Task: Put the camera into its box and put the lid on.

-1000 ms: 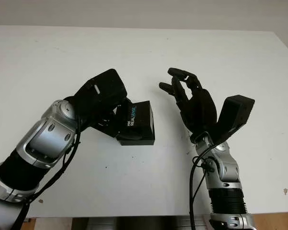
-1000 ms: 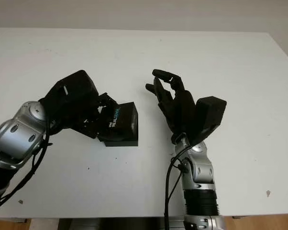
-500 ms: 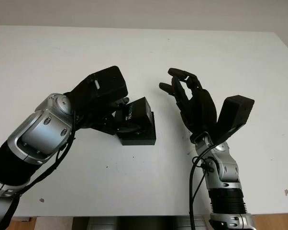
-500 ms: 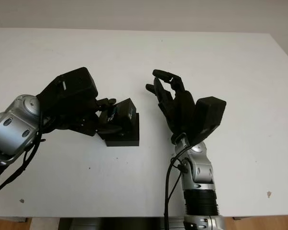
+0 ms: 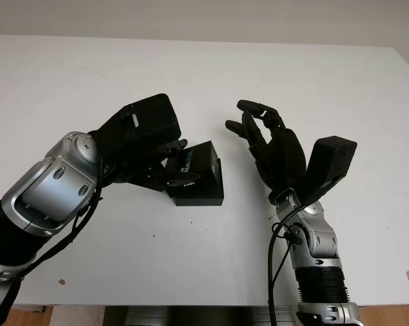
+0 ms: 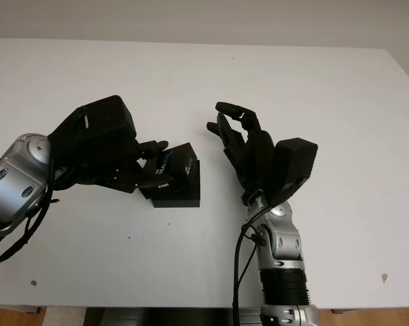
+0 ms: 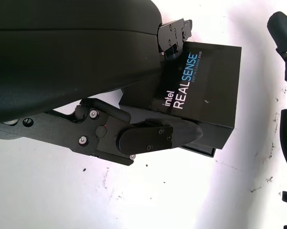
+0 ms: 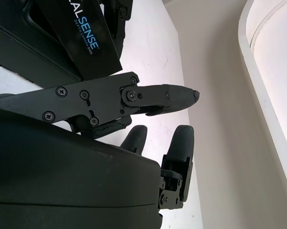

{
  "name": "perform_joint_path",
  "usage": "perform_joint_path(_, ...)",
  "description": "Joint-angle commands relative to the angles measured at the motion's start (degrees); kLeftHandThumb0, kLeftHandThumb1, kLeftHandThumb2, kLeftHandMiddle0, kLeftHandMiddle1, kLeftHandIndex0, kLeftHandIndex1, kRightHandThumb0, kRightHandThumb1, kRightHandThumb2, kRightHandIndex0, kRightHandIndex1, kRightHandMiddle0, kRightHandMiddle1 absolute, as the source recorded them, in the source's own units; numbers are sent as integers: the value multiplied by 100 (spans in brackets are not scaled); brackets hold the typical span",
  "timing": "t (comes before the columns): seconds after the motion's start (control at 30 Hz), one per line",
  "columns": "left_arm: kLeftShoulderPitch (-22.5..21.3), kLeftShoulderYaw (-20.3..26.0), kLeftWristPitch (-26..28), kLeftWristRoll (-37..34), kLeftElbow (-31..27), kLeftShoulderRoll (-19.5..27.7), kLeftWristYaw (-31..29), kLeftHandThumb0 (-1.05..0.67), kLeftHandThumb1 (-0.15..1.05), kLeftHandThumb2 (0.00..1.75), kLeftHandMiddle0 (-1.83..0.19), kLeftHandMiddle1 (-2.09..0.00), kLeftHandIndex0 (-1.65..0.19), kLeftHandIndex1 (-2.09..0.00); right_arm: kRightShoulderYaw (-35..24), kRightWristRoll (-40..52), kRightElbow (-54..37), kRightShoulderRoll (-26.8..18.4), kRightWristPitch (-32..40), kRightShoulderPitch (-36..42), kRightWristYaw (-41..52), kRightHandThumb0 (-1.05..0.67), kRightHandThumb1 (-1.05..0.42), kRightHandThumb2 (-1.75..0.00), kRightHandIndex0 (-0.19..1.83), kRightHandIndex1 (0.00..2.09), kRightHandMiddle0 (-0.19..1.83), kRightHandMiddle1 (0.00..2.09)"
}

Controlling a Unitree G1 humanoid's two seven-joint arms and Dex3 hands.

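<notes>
**Left hand on the lid, box sitting mid-worktop**

Head camera first: the black box sits near the middle of the white worktop, and the lid with the RealSense print is tilted over it, not seated flat. The left hand comes in from the box's left side with its fingers opened around the lid. The right hand is raised just to the right of the box, holding nothing, not touching the box or lid.

Left wrist view: you can read "intel REALSENSE" on the lid. One finger lies across the lid's lower edge, another is at its top corner — but it has let go of the lid. The box's edge peeks out from under it.

Right wrist view: the right hand's fingers hold nothing, with the lid's printed face and the box body beyond them.

Can't see the camera itself — can't tell if it's inside.
</notes>
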Motion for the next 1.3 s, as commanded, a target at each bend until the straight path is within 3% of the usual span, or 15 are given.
perform_joint_path(0.0,53,-64,13,-209,-180,-139,-147,-55,105,44,19,0,19,0,-4,0,-10,56,-20,0,-42,-51,-105,-25,9,113,0,136)
perform_joint_path(0.33,-122,10,371,-503,-408,-112,-128,-45,105,38,19,0,19,0,3,-2,49,73,-43,-1,-48,-49,-105,-24,10,113,2,134)
perform_joint_path(0.83,-166,258,395,-910,-807,22,-116,-48,105,37,19,0,19,0,-11,-24,82,100,-75,11,-23,-45,-105,-24,10,113,0,132)
perform_joint_path(1.1,-83,764,322,-1305,-1115,-108,-34,-51,105,42,19,0,19,0,-29,-18,119,128,-87,-8,-36,-43,-105,-22,10,113,-1,134)
perform_joint_path(1.27,-250,1066,548,-1686,-1263,-165,0,-52,105,47,19,0,19,0,-41,-7,175,127,-128,-16,1,-42,-105,-21,9,114,-2,135)
